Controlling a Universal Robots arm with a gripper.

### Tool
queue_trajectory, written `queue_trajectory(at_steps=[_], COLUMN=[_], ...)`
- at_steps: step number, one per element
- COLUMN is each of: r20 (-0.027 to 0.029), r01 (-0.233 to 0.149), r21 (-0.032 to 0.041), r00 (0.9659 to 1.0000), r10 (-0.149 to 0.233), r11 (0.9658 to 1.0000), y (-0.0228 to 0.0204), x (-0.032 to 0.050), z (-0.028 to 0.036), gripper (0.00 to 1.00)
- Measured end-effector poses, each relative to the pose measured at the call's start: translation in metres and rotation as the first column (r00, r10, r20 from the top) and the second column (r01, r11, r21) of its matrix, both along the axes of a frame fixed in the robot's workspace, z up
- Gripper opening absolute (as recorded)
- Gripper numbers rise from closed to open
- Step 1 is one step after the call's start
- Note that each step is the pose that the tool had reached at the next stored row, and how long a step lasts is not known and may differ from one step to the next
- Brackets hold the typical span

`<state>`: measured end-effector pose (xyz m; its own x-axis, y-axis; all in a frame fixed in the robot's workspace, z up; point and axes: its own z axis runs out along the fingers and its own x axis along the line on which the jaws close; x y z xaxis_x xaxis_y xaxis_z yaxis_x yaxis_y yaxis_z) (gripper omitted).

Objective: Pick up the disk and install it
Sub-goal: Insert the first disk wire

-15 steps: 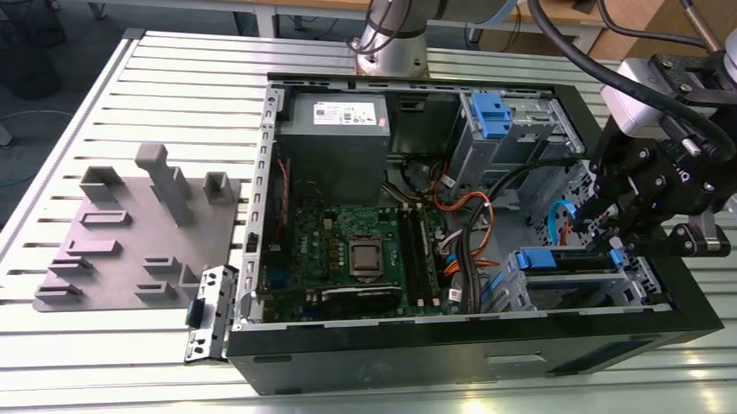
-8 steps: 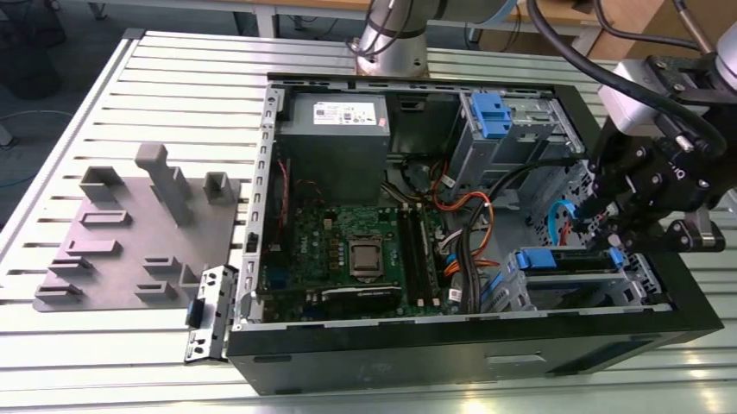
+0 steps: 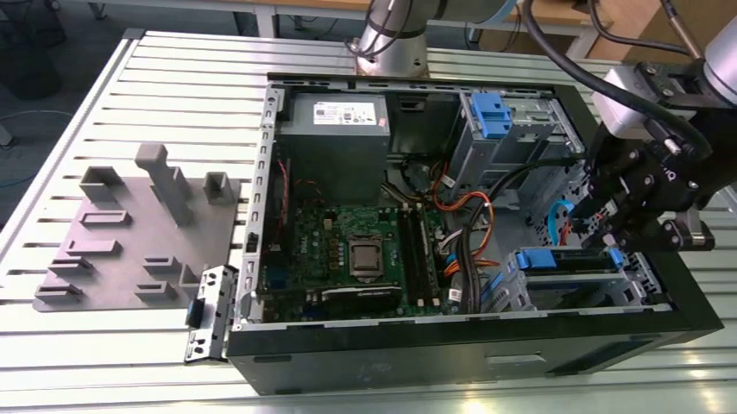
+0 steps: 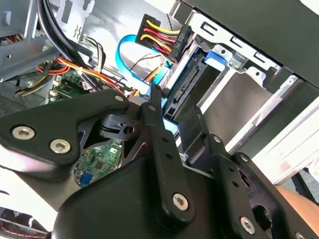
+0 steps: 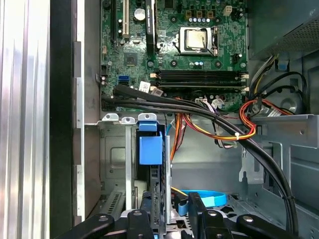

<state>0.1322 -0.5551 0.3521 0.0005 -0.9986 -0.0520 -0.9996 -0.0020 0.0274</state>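
Tool [image 5: 171, 198], black and angular, at slim blue-railed metal disk [image 5: 154, 174].

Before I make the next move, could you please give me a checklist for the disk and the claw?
1. Claw closed on the disk: not ok, it is open.
2. Disk standing inside the drive cage: ok.
3. Disk fully seated: cannot tell.
4. Blue data cable clear of the claw: not ok, it lies right beside it.
5. Black cable bundle clear of the disk: ok.
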Motion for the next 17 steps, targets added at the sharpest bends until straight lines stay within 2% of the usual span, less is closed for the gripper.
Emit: queue_trajectory(at_steps=[3, 12, 13, 15, 16, 17], r20=[-0.0002, -0.0002, -0.0002, -0.0002, -0.0002, -0.0002], r01=[0.0, 0.0, 0.0, 0.0, 0.0, 0.0], r21=[-0.0006, -0.0003, -0.0003, -0.0003, -0.0002, -0.0002], r00=[1.0, 1.0, 1.0, 1.0, 1.0, 1.0], r10=[0.0, 0.0, 0.0, 0.0, 0.0, 0.0], r11=[1.0, 1.0, 1.0, 1.0, 1.0, 1.0], y=[0.0004, 0.0003, 0.0003, 0.0003, 0.0003, 0.0003], x=[0.0, 0.0, 0.0, 0.0, 0.0, 0.0], z=[-0.0023, -0.0024, -0.0024, -0.0024, -0.0024, -0.0023], gripper=[0.42, 0.42, 0.4, 0.28, 0.28, 0.22])
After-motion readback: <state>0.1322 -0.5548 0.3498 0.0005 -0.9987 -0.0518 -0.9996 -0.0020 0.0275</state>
